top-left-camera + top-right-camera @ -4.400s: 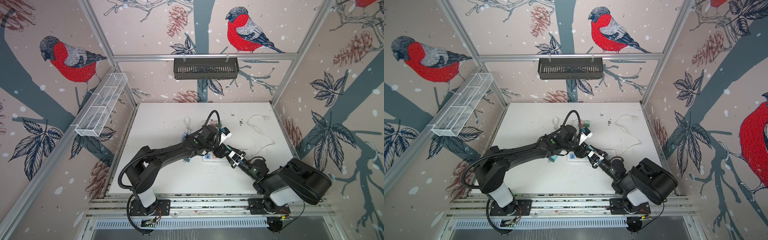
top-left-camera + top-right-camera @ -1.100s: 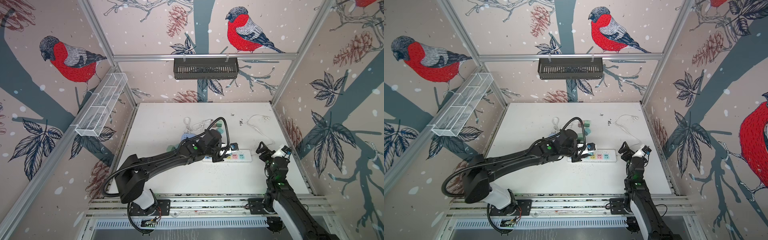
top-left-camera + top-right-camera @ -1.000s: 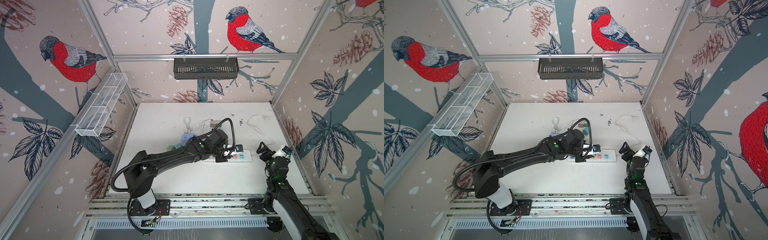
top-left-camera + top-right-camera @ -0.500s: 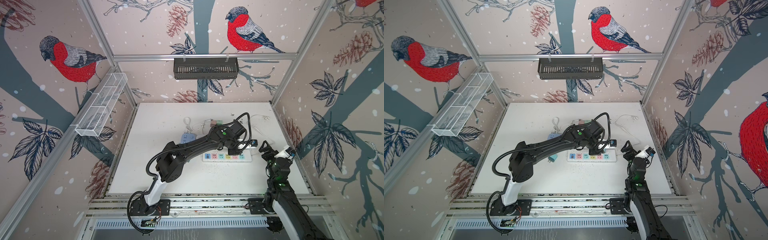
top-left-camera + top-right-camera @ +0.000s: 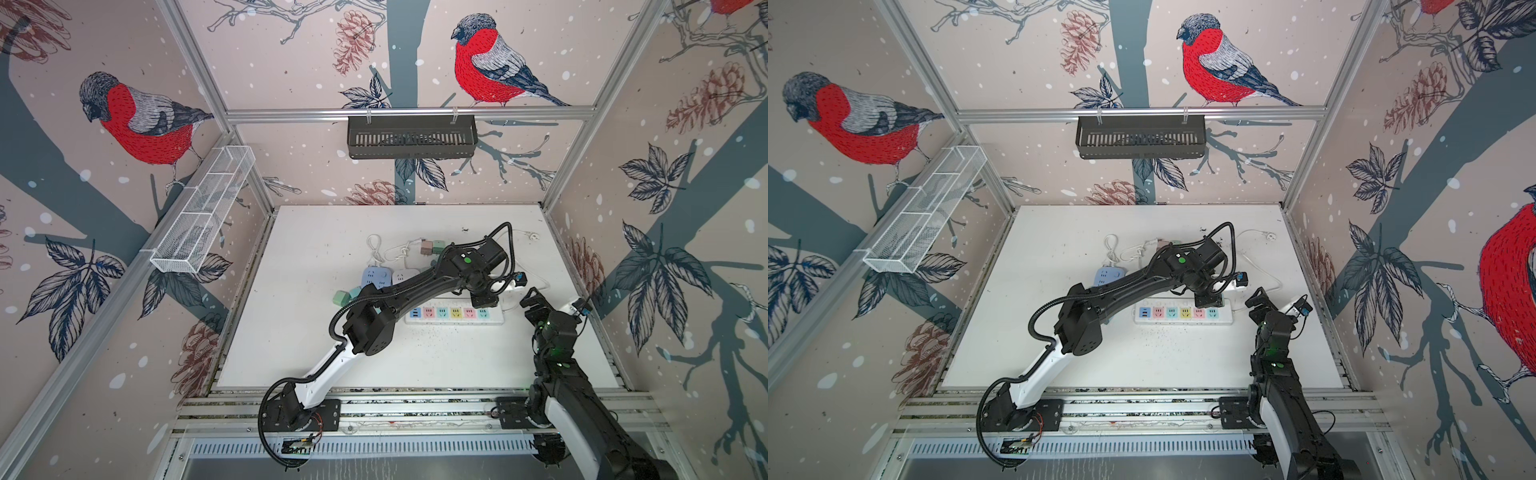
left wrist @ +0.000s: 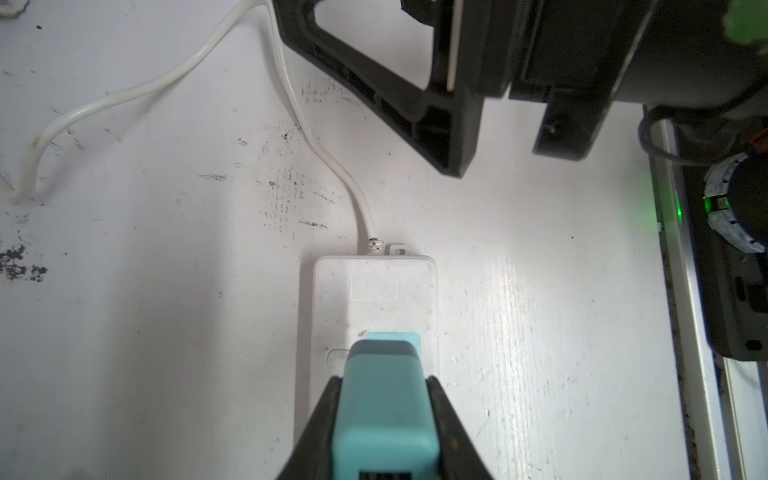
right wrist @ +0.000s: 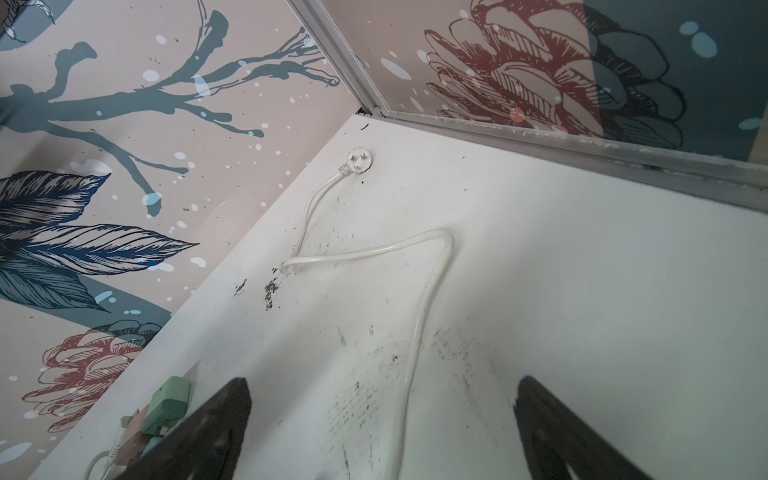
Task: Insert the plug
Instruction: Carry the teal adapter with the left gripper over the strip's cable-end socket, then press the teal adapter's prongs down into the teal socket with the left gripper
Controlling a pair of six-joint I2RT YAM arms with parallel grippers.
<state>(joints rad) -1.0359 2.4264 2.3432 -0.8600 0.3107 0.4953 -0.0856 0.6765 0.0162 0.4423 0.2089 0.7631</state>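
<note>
Just carried the plug (image 6: 384, 407) along to the right end of the strip (image 5: 455, 313), held tight in the left gripper (image 5: 484, 299), with the right gripper (image 7: 384, 386) wide and empty close by. Looks ready to push down

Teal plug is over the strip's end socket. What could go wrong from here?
The plug in the left end effector hides its prongs and the socket, so a misaligned push may jam. Nothing holds the power strip: the right end effector hangs open beside it, so it could slide. Both end effectors sit close and may collide.
</note>
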